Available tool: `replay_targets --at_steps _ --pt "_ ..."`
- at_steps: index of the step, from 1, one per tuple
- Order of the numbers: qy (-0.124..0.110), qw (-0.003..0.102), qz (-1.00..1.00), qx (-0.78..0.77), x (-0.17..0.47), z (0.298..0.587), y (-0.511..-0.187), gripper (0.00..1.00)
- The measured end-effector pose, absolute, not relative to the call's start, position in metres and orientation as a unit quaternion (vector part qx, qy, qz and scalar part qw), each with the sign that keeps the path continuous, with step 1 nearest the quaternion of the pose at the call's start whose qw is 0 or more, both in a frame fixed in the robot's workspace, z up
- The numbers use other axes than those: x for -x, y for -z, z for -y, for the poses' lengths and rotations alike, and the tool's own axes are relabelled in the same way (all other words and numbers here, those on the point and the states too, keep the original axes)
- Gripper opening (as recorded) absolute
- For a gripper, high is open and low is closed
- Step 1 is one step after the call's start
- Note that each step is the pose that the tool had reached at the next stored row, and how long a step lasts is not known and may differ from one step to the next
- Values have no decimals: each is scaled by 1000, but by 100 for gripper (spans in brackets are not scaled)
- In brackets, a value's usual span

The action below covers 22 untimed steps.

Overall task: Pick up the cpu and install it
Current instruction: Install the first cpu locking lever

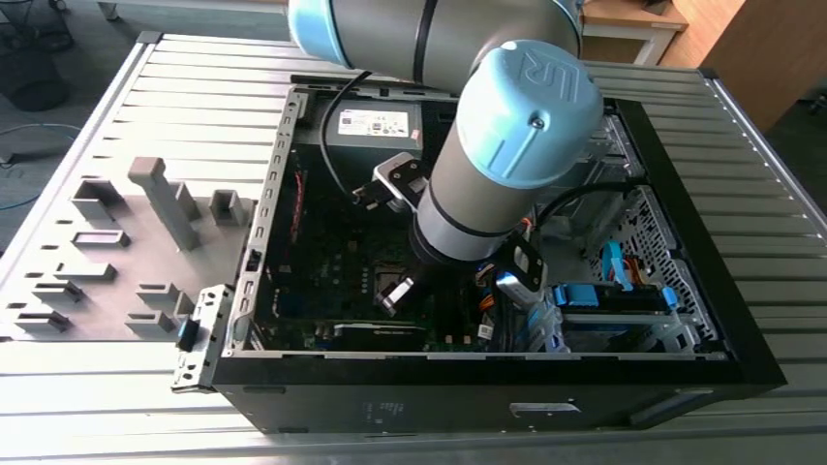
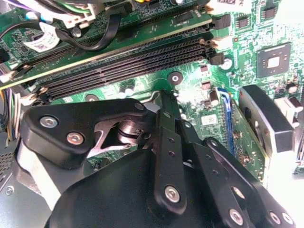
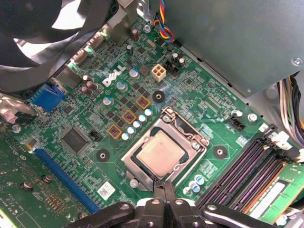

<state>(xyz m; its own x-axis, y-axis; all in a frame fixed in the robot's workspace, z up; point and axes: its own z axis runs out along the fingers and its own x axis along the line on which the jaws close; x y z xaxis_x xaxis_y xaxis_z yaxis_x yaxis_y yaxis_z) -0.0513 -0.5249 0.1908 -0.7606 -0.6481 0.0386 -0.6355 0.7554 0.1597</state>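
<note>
**Operator:** What do I have on the counter (image 1: 776, 242), counted?

**Spotter:** Starting from the exterior view's left, you have one grey tray (image 1: 110, 291) of plastic blocks, well apart from the jaws. Next is one open computer case (image 1: 491, 397), then your one arm (image 1: 517, 145) reaching down into it. Around the jaws inside the case you have one green motherboard (image 3: 190, 95), one grey power supply box (image 3: 228, 42) and one cpu (image 3: 161, 154).

**Operator:** And the smaller parts?

**Spotter:** You have three orange-ringed square parts (image 3: 128, 117) in a row, beyond the cpu from the jaws. Off to one side of the jaws there are three empty dark memory slots (image 2: 142, 66) beside one filled slot.

**Operator:** Which way does the cpu point?

**Spotter:** It lies flat in its socket just beyond your jaws' tips, metal top up, inside a silver metal frame (image 3: 190, 133). It is square, so you get no long axis. One corner points toward the jaws, and that diagonal runs straight away from them.

**Operator:** How does it look?

**Spotter:** It has a pale, silvery-tan top with a dull sheen and a thin, darker rim.

**Operator:** And my jaws?

**Spotter:** They are closed. The two fingers (image 2: 167, 142) are pressed together and you are holding nothing. The tips are near the socket frame, but I cannot tell whether they touch it.
</note>
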Motion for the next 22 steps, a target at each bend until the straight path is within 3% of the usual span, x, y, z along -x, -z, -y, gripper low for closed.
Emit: replay_targets --at_steps 22 --pt "66 49 914 -396 51 525 -192 11"
